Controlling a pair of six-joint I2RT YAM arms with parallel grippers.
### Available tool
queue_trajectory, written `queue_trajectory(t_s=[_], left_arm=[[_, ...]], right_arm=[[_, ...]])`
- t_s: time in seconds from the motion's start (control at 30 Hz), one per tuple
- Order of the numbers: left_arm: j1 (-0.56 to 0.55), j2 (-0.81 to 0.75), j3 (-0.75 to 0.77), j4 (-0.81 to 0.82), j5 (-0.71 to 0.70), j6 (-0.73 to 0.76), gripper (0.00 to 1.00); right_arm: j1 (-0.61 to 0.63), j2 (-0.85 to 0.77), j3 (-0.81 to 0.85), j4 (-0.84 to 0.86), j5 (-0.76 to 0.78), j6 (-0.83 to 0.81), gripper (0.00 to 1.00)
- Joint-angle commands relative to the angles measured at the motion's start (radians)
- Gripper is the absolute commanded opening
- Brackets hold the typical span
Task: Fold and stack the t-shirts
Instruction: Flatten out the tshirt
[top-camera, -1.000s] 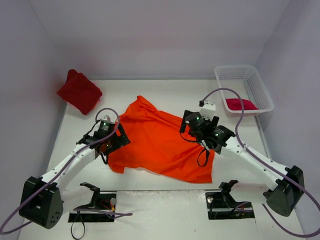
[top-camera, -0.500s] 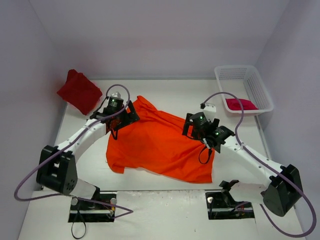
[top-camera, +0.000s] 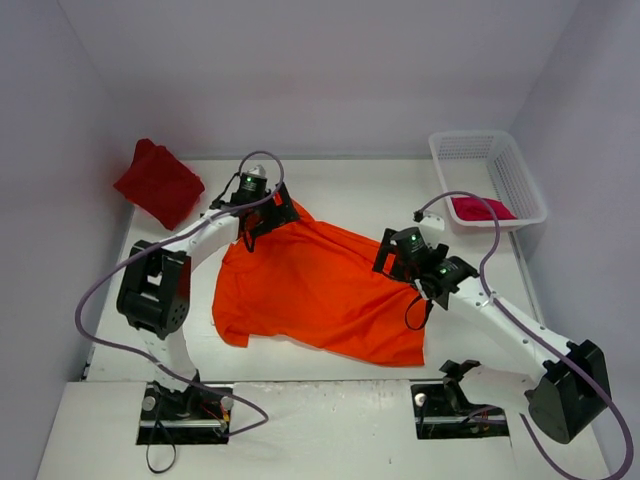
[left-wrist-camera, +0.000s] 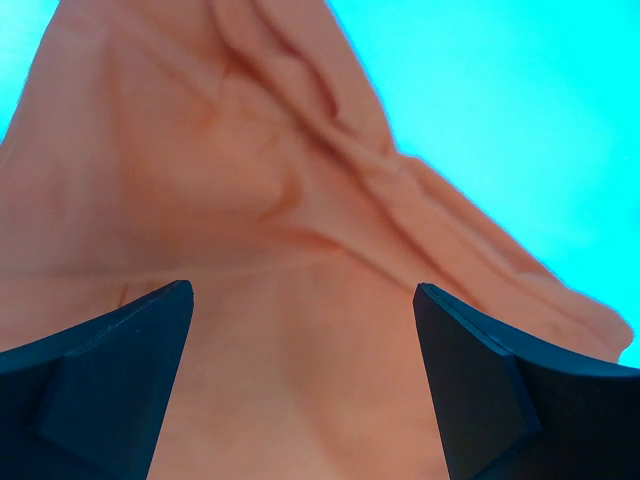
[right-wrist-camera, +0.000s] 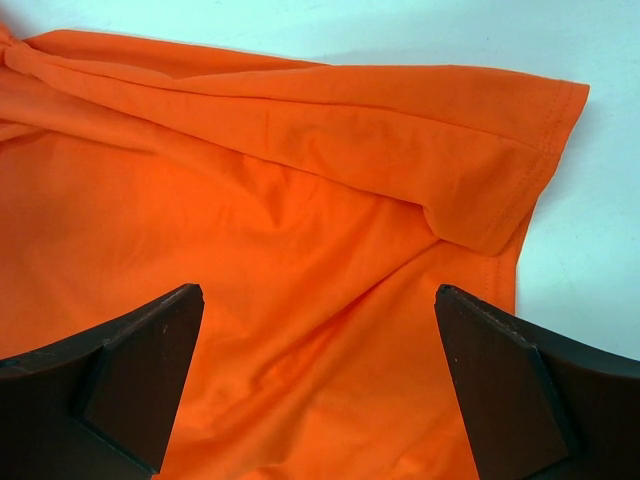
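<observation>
The bright orange t-shirt (top-camera: 315, 290) lies spread and rumpled in the middle of the table. It fills the left wrist view (left-wrist-camera: 250, 230) and the right wrist view (right-wrist-camera: 300, 250). My left gripper (top-camera: 275, 217) is open and empty over the shirt's far left corner. My right gripper (top-camera: 395, 262) is open and empty over the shirt's right edge, by a sleeve (right-wrist-camera: 500, 190). The dark red t-shirt (top-camera: 158, 184) lies folded at the far left. The crimson-pink t-shirt (top-camera: 482, 208) lies in the basket.
A white mesh basket (top-camera: 520, 180) stands at the far right by the right wall. Walls close the table on the left, back and right. Bare white table (top-camera: 350, 185) lies behind the orange shirt.
My left arm has swung from the shirt's left edge up to its far left corner. My right gripper has shifted slightly right and toward me. The shirt has not visibly changed.
</observation>
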Motion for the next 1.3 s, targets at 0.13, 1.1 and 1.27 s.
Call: queue_trajectory(t_s=[0.13,1.1,1.27], left_arm=[[-0.002,0.102,0.193,0.096,0.066,0.030,0.87],[-0.021,0.280,0.299,0.153,0.009,0.022,0.86],[-0.025,0.280,0.308,0.151,-0.002,0.025,0.75]], right_arm=[[-0.004,0.005,-0.023,0.010,0.010,0.041,0.98],[-0.004,-0.006,-0.060,0.019,0.009,0.033,0.99],[-0.006,-0.003,-0.064,0.030,-0.002,0.033,0.99]])
